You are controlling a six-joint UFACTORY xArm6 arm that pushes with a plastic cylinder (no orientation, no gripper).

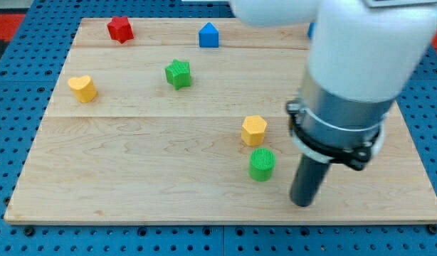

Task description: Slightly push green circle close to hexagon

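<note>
The green circle (262,164) stands on the wooden board just below the yellow hexagon (253,130), a little to its right, with a narrow gap between them. My tip (302,203) rests on the board to the right of the green circle and slightly below it, apart from it. The arm's white and grey body fills the view's upper right.
A green star (178,74) is at the upper middle. A yellow heart (82,88) is at the left. A red star (119,29) and a blue pentagon-like block (208,35) sit near the top edge. A blue block (312,30) shows partly behind the arm.
</note>
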